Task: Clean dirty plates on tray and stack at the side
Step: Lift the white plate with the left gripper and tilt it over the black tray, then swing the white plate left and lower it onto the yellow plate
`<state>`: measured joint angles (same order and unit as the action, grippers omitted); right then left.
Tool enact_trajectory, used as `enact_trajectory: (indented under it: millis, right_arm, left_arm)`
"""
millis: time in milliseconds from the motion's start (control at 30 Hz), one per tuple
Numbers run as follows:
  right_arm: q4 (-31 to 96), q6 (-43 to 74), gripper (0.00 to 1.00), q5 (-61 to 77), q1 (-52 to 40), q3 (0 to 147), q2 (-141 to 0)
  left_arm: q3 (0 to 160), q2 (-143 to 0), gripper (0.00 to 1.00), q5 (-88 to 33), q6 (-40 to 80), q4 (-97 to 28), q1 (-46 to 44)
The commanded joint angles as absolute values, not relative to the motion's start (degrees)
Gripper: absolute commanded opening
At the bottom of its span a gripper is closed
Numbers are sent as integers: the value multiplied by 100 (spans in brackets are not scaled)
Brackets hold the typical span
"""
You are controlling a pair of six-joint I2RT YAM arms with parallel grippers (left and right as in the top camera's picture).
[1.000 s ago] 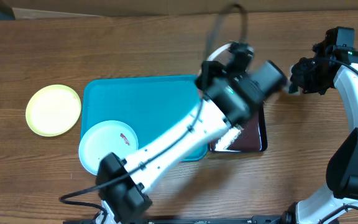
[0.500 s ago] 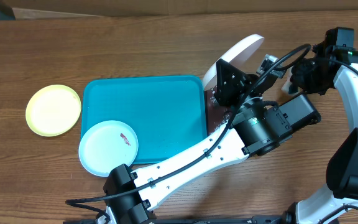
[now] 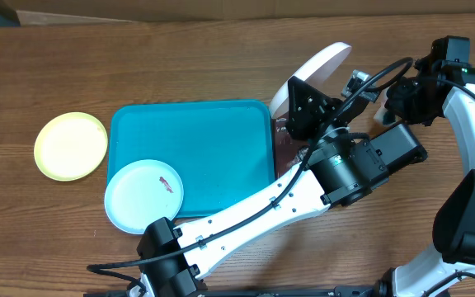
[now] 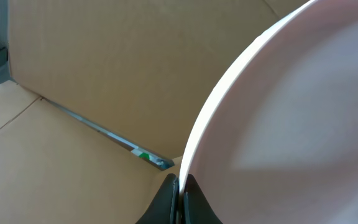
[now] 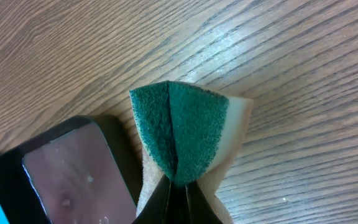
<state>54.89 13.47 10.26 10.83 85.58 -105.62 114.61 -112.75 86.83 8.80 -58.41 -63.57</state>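
Nearest, a pale-blue plate [image 3: 138,202] lies over the near left corner of the turquoise tray [image 3: 213,140], with a small red-brown smear on its face. Left of the tray, a yellow-green plate [image 3: 71,146] lies flat on the table [image 3: 180,58] and looks clean. Farther back, the left hand [image 4: 180,186] is closed on the rim of a plain white plate [image 3: 320,66], tilted up by the far end of a black tray [image 5: 55,168]. The right hand [image 5: 178,183] pinches a folded green sponge [image 5: 179,130].

My left gripper [image 4: 179,188], arm [image 3: 254,206] stretched far across, pinches the white plate [image 4: 291,112] (rim only). My right gripper [image 5: 178,186] clamps the sponge [image 5: 179,130].
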Motion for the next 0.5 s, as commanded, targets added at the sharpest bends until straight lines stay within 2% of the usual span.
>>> enact_trajectory:
  millis: [0,133,300,367,467]
  right_arm:
    - [5454,1354,4,1055,1083,8545,-10556]
    - [5457,1354,4,1055,1083,8545,-10556]
    - [5474,1354,4,1057,1076,8545,-10556]
    - [5476,1354,4,1057,1037,8545,-10556]
    - [5474,1354,4,1057,998,8545,-10556]
  left_arm:
    - [11609,-11273,4,8713,902,-5804,-6366]
    - [11609,-11273,4,7907,910,-5870,-6309]
    - [11607,-11273,5,6302,1365,-6058,-5994]
    - [11607,-11273,7,5487,1903,-6206,-5568]
    - [11607,-11273,6,4307,2106,-6331,-4993]
